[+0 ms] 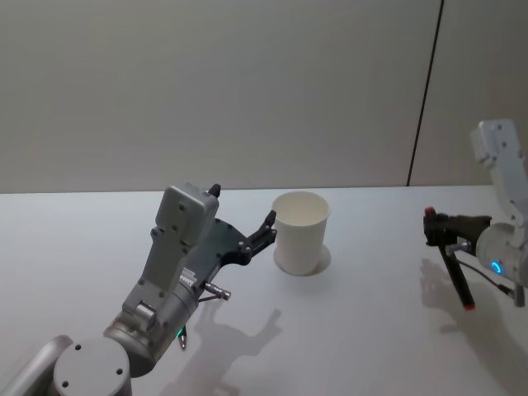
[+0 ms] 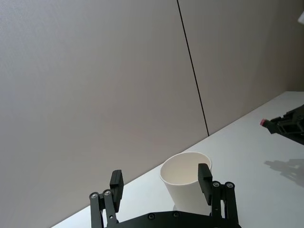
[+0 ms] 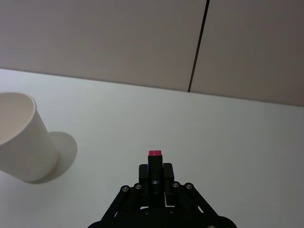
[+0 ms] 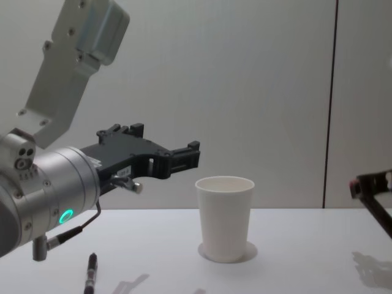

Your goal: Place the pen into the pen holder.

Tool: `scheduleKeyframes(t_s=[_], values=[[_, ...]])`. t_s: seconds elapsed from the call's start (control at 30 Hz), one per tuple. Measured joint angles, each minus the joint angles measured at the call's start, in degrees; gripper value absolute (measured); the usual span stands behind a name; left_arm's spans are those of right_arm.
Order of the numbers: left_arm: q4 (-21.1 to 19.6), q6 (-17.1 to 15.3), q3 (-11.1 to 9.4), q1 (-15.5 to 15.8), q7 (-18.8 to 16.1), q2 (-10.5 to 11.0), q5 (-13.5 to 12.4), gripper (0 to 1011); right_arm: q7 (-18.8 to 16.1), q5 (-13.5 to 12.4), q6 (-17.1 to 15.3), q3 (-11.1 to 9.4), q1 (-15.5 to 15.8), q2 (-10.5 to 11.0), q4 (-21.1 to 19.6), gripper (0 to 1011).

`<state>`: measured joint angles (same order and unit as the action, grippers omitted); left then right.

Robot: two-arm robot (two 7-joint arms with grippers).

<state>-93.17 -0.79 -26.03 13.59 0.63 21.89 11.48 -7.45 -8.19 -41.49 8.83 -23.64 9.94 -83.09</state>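
The pen holder [image 1: 301, 231], a white paper cup, stands upright at the table's middle; it also shows in the chest view [image 4: 225, 217]. My right gripper [image 1: 432, 228] hovers far to the cup's right, shut on a black pen [image 1: 458, 276] with a pink end [image 3: 155, 153]. The pen slants down from the fingers toward the table [image 4: 380, 215]. My left gripper [image 1: 242, 208] is open, raised just left of the cup and above its rim, not touching it [image 4: 165, 144]. Its fingers [image 2: 204, 176] frame the pen holder [image 2: 183, 183] ahead.
A second dark pen [image 4: 92, 272] lies on the table under my left arm, its tip showing by the arm [image 1: 182, 337]. The white table [image 1: 371, 330] has free room between the cup and the right gripper. A grey wall stands behind.
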Motion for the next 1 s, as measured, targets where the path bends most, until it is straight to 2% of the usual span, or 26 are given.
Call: scheduleKeyframes(t_s=[0.53,1.0], values=[[0.0,0.0,0.0,0.0,0.0,0.0,0.0,1004,-0.65,-0.27,15.22,-0.3,2.74,0.43,-2.64,168],[0.0,0.0,0.0,0.0,0.0,0.0,0.0,1004,-1.01,2.01,30.46,0.53,4.05,0.04,-2.4,168]])
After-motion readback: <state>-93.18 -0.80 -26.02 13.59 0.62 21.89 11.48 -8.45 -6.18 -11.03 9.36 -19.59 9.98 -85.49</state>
